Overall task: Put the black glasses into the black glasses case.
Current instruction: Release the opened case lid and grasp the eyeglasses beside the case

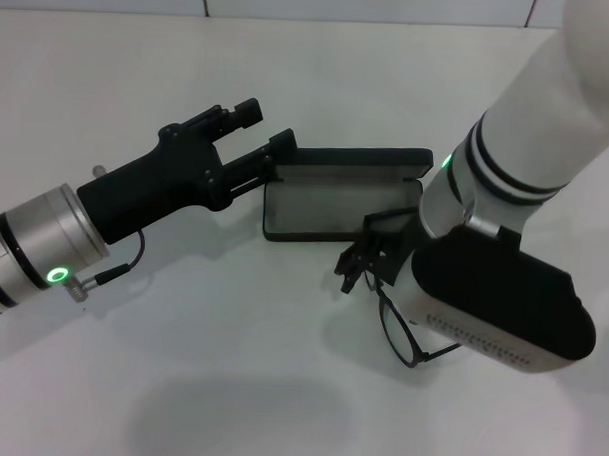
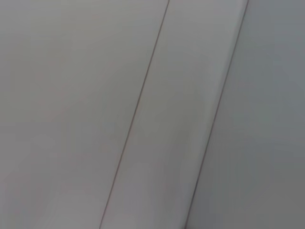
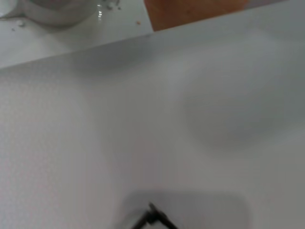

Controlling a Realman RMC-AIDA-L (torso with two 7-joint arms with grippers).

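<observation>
I see one open case (image 1: 336, 194) with my left gripper (image 1: 263, 137) spread at its lid, and one pair of glasses (image 1: 396, 326) pinched in my right gripper (image 1: 363, 265).

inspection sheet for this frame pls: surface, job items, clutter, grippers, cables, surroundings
Surface: white table, bare where visible.
Job's things: black glasses case lies open, grey lining up, lid raised on its far side. Black glasses are outside it, beside the case's near right corner, partly hidden under the right arm.
Clutter: nothing seen.
Grippers: left gripper open at the case's left end, fingers by its edge. Right gripper shut on the glasses.
Cables: thin black wire on the left wrist.
Surroundings: tiled wall behind the table.
</observation>
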